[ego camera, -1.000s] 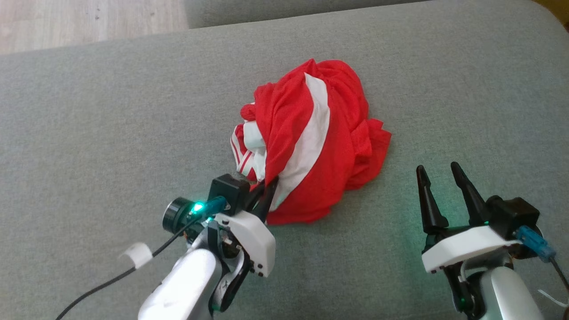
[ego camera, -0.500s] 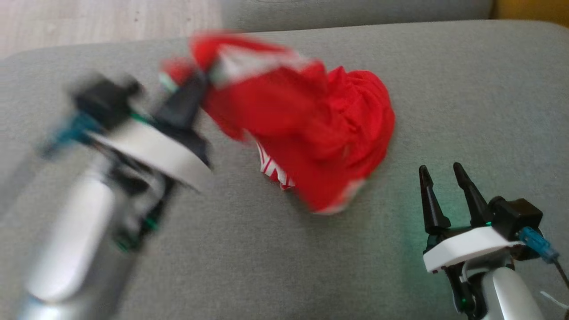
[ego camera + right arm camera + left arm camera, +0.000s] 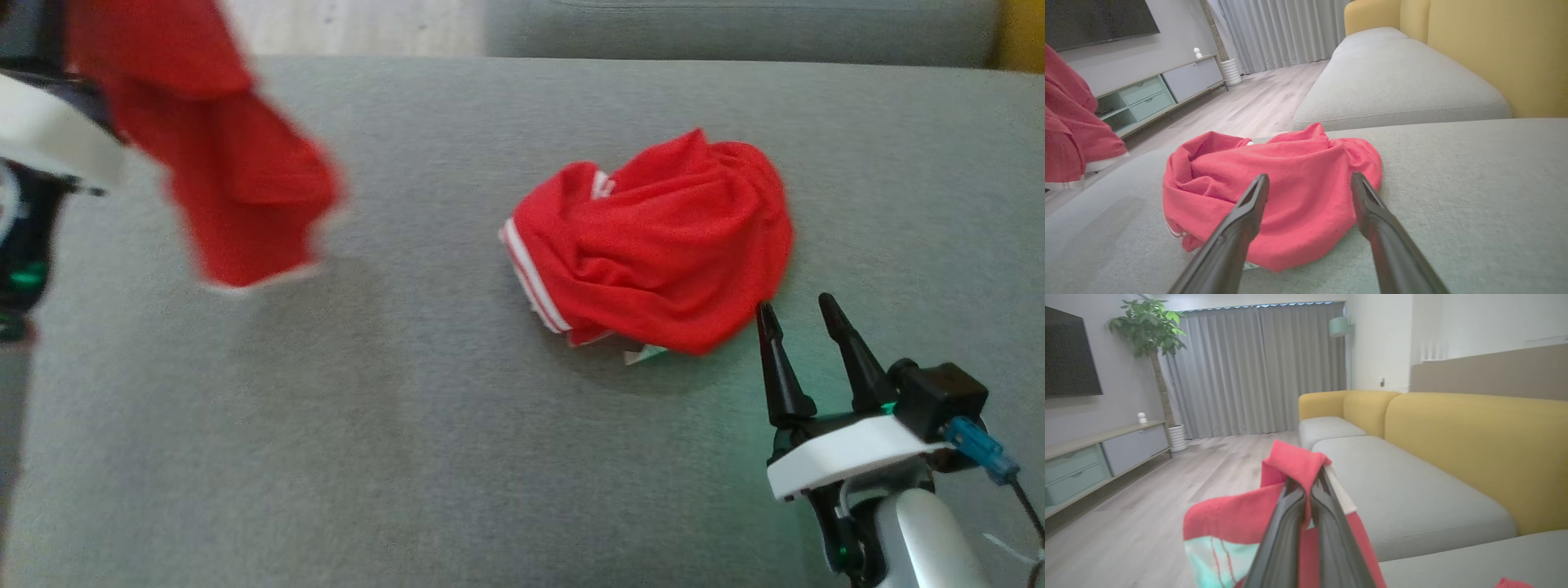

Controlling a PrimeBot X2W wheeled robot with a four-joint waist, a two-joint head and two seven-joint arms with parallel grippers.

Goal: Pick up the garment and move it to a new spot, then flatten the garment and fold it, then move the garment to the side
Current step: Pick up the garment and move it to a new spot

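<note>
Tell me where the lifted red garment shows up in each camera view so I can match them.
Head view: the lifted red garment hangs at upper left, blurred.
Left wrist view: garment at bottom centre, pinched in the shut left hand.
Right wrist view: garment at the left edge.
Shared landmark: the grey cushion, where a second red garment lies crumpled.

garment [image 3: 661, 245] [image 3: 237, 180] x2 | pincer [image 3: 792, 310] [image 3: 1306, 486] x2 | potted plant [image 3: 1149, 330] x1 | television [image 3: 1069, 355] x1 | lamp [image 3: 1340, 326] x1 | low cabinet [image 3: 1106, 453] x1

Hanging garment [image 3: 237, 188] blurred, cropped at top
</note>
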